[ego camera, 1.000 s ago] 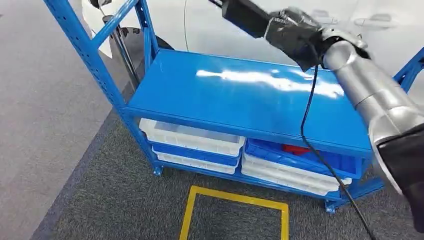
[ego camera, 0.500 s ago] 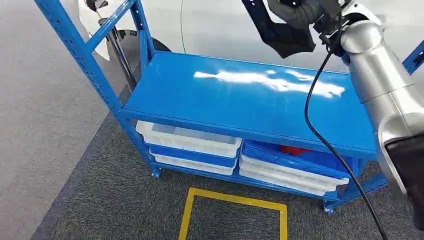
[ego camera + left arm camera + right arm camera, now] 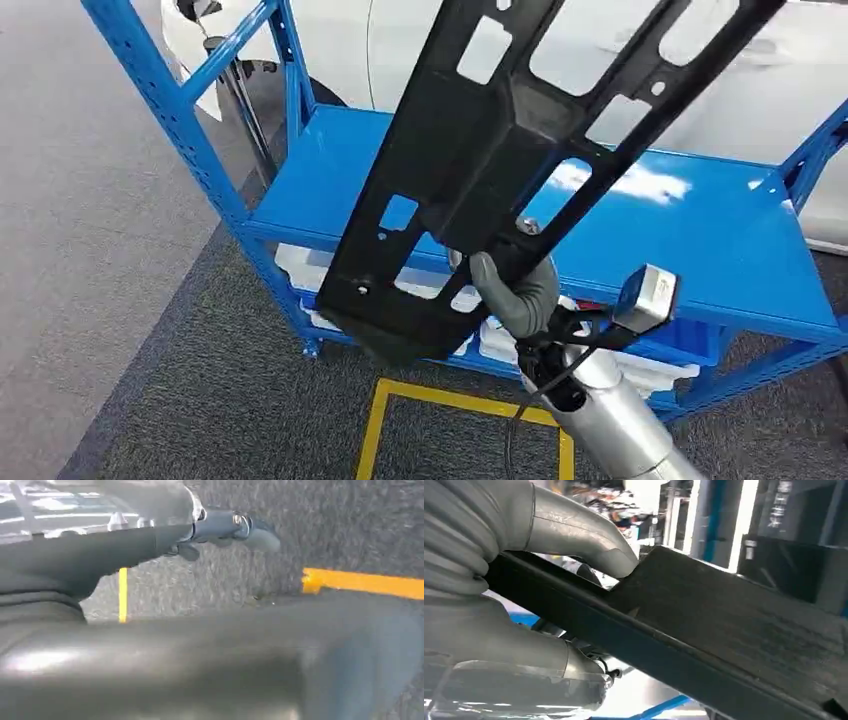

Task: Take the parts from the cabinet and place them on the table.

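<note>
Change: the black panel (image 3: 500,150), a second ago held high and far over the rack at the end of the raised right arm, now crosses the head view close to the camera, with the arm coming up from below.
Right hand: the right hand (image 3: 515,290) grips the panel near its lower end; in the right wrist view the grey thumb (image 3: 584,540) presses on one face of the part and the rest of the hand sits under it.
Left hand: the left hand (image 3: 225,527) hangs over the carpet; the picture is blurred, so I cannot tell how far its fingers are apart, though nothing seems to be in it.
Panel: a long, flat black plastic part with cut-out windows, tilted, clear of the blue rack (image 3: 640,230) and above its top shelf.
Doing it well: the part is long and held near one end, so it probably wants a firm grip and a slow turn, keeping the far end away from the rack posts (image 3: 160,110) and the white car (image 3: 800,120) behind.
Trays: on the lower shelf, stacked white trays (image 3: 300,262) and blue trays (image 3: 680,330); one blue tray holds something red (image 3: 592,303), too hidden to name.
</note>
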